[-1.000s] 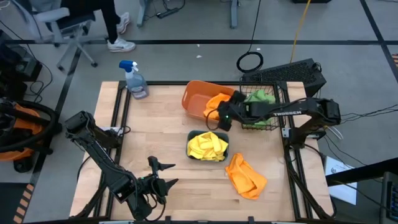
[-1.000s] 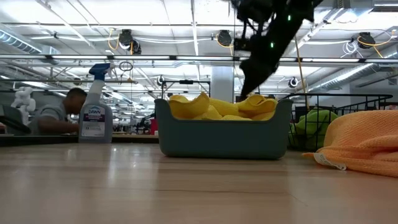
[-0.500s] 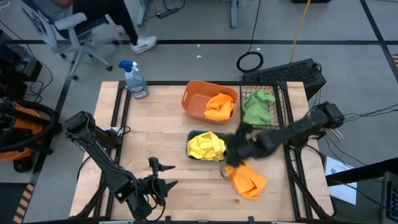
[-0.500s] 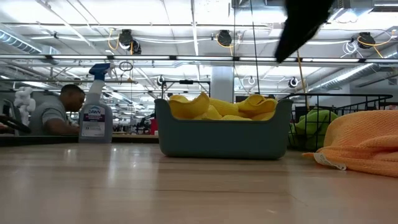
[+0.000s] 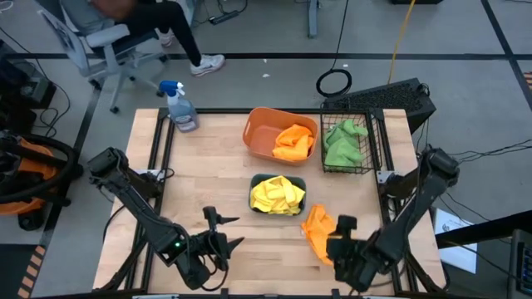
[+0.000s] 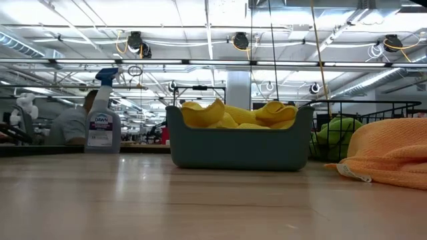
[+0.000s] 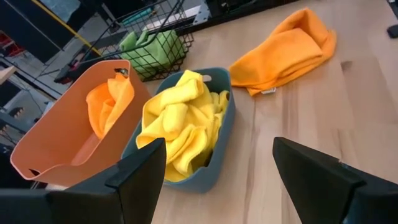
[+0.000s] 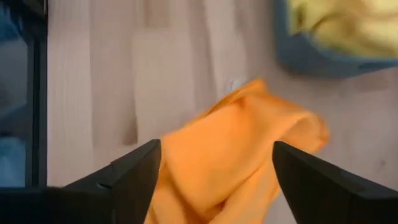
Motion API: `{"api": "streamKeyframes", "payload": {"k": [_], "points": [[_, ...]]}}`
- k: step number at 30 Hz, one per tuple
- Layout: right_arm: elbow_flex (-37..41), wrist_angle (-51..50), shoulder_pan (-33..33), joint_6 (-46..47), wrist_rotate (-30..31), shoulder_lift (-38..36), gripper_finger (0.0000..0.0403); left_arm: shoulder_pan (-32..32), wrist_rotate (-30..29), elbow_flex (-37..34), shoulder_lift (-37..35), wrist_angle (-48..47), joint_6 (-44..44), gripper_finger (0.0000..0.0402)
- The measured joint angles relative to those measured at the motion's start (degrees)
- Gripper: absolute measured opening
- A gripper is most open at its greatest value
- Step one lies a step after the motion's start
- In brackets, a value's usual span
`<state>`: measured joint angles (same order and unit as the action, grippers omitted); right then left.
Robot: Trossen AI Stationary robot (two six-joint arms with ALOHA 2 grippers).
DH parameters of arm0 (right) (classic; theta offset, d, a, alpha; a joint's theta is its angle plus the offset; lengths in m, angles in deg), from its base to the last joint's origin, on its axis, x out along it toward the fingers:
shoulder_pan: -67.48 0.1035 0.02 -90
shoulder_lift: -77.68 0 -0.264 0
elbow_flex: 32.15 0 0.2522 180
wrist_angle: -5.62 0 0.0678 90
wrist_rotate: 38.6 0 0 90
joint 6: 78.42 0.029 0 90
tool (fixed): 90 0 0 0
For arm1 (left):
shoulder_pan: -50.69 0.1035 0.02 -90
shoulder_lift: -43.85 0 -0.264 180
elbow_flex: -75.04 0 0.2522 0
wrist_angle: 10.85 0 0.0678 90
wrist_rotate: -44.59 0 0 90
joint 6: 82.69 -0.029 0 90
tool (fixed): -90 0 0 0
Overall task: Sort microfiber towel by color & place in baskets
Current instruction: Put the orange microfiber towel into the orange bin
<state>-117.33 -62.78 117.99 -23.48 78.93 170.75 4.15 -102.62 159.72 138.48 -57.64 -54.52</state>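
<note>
One orange towel point(image 5: 317, 229) lies loose and crumpled on the table near the near-right corner, and the low view shows it as the orange towel point(image 6: 393, 157). My right gripper point(image 5: 340, 238) is open just beside and above it, with the towel point(image 8: 230, 155) ahead between its fingers point(image 8: 214, 180). The orange tub point(image 5: 264, 126) holds another orange towel point(image 5: 293, 141). Yellow towels point(image 5: 276, 195) fill the teal tray point(image 6: 237, 152). A green towel point(image 5: 341, 143) lies in the black wire basket point(image 5: 366, 162). My left gripper point(image 5: 219, 241) waits open near the near edge.
A spray bottle point(image 5: 180, 108) stands at the far-left corner of the table. Bare wood lies left of the teal tray and along the near edge between the two arms. A person on a chair point(image 5: 125, 25) sits beyond the far-left corner.
My right gripper has swung from over the orange tub, past the teal tray, toward the near edge and now sits by the loose orange towel. It has dropped out of the low view. The orange towel in the tub has stayed there.
</note>
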Motion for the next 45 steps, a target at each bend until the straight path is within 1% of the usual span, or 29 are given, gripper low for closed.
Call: {"api": "streamKeyframes", "payload": {"k": [6,9,12,16,21,22,26,33,36,39,42,45], "points": [[0.0,2.4,2.5,-0.6,-5.0,6.3,0.0346,1.5,0.5,0.0,0.0,0.6,-0.1,0.0299],[0.0,3.8,2.5,-3.7,-7.9,8.2,0.0358,2.1,2.0,0.0,0.0,1.5,-0.6,0.0299],[0.0,3.1,1.9,-6.3,-10.1,9.3,0.0359,2.7,2.6,0.0,0.2,1.4,-0.6,0.0299],[0.0,2.0,0.8,-8.9,-11.2,10.3,0.0359,3.5,3.3,0.0,0.9,2.3,-2.5,0.0299],[0.0,2.1,-0.8,-12.1,-11.6,11.8,0.0359,4.4,6.4,0.0,2.1,5.2,-5.0,0.0299],[0.0,2.1,-1.2,-12.6,-12.4,12.2,0.0359,4.6,6.8,0.0,2.3,5.8,-5.9,0.0299],[0.2,2.3,-2.5,-12.8,-15.2,14.1,0.0359,5.0,8.8,0.0,2.5,7.5,-7.6,0.0299],[0.0,3.2,-3.3,-13.2,-18.3,18.0,0.0348,5.0,9.0,0.0,2.5,8.5,-8.1,0.0299],[-0.1,3.9,-3.3,-14.1,-18.7,19.2,0.0323,4.9,9.1,0.0,2.5,8.7,-8.1,0.0299],[-0.1,4.2,-3.6,-13.7,-19.0,19.6,0.0274,5.0,9.1,0.0,2.5,8.7,-8.5,0.0299],[0.0,5.1,-3.6,-13.8,-19.1,19.6,0.0205,5.0,9.1,0.0,2.5,9.2,-9.1,0.0299],[0.0,6.5,-3.6,-15.1,-18.3,19.7,0.0122,5.1,9.1,0.0,2.5,10.6,-10.1,0.0299]]}}
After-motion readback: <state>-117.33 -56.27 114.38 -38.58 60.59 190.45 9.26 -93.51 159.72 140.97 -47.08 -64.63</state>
